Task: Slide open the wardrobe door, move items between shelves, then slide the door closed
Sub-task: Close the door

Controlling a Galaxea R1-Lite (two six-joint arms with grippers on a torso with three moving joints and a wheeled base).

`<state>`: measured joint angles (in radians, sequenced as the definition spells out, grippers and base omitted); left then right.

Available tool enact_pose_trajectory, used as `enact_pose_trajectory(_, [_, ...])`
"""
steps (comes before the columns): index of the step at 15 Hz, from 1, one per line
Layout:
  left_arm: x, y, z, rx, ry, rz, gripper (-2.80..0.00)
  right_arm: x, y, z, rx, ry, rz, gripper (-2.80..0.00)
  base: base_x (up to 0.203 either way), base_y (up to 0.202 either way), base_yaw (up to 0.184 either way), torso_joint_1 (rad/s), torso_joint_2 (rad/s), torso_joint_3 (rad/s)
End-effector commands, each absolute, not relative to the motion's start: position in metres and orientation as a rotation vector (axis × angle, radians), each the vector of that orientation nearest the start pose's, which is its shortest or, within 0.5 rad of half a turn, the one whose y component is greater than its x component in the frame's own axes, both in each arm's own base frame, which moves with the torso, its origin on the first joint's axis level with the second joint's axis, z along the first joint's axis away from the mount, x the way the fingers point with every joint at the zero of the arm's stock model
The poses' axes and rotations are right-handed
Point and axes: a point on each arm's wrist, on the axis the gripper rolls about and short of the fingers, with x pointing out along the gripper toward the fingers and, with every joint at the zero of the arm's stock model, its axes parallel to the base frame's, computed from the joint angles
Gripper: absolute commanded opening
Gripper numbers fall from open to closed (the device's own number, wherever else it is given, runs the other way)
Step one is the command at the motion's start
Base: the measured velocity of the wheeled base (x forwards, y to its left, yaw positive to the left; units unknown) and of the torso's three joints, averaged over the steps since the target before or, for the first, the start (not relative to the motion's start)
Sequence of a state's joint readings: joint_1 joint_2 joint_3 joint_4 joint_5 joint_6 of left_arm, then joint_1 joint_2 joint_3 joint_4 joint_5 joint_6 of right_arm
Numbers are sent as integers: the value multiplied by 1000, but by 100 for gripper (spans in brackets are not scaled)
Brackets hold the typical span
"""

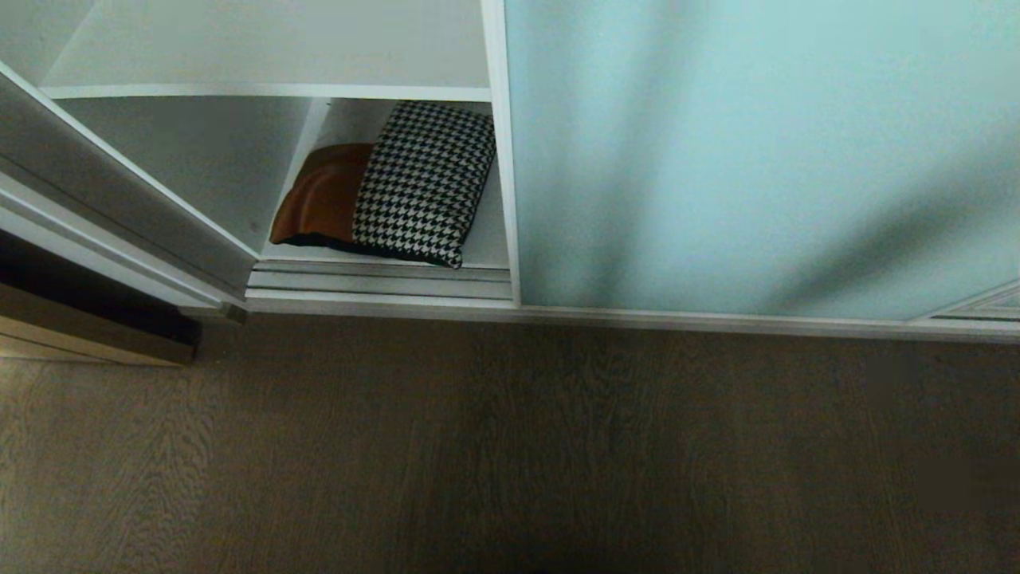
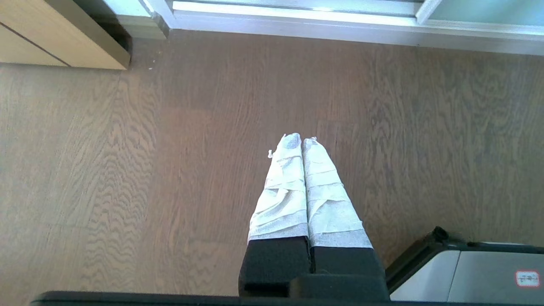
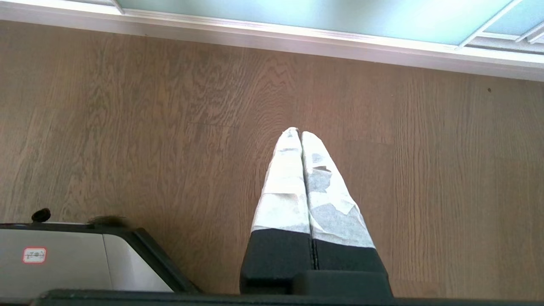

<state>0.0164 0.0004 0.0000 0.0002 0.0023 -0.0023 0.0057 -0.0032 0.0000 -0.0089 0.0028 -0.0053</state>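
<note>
The frosted aqua sliding wardrobe door (image 1: 757,159) covers the right part of the wardrobe, and its left part stands uncovered. On the bottom shelf (image 1: 490,243) in that uncovered part lies the cushion (image 1: 398,187), tan-brown on one side and houndstooth on the other, its near edge close to the front track. Above it runs a bare white shelf (image 1: 271,48). Neither arm shows in the head view. My left gripper (image 2: 301,140) hangs shut over the wooden floor, nothing between its taped fingers. My right gripper (image 3: 298,131) hangs the same way, shut and empty.
Brown wood floor (image 1: 510,446) lies in front of the wardrobe's silver bottom track (image 1: 382,283). A light wooden door or panel (image 2: 51,38) stands at the far left. Corners of my grey base (image 2: 476,272) (image 3: 63,263) show in both wrist views.
</note>
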Motion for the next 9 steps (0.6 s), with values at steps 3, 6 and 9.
enact_pose_trajectory(3, [-23, 0, 75, -3, 3, 20, -280, -23, 0, 76, -6, -11, 9, -280, 2, 25, -3, 2, 0, 2])
enact_pose_trajectory(6, [-23, 0, 75, -3, 3, 20, -280, -23, 0, 76, -6, -11, 9, -280, 1, 165, 0, 2, 1, 3])
enact_pose_trajectory(9, [-23, 0, 75, -2, 3, 20, -280, -23, 0, 76, -6, -11, 9, -280, -1, 197, -2, 3, 2, 0])
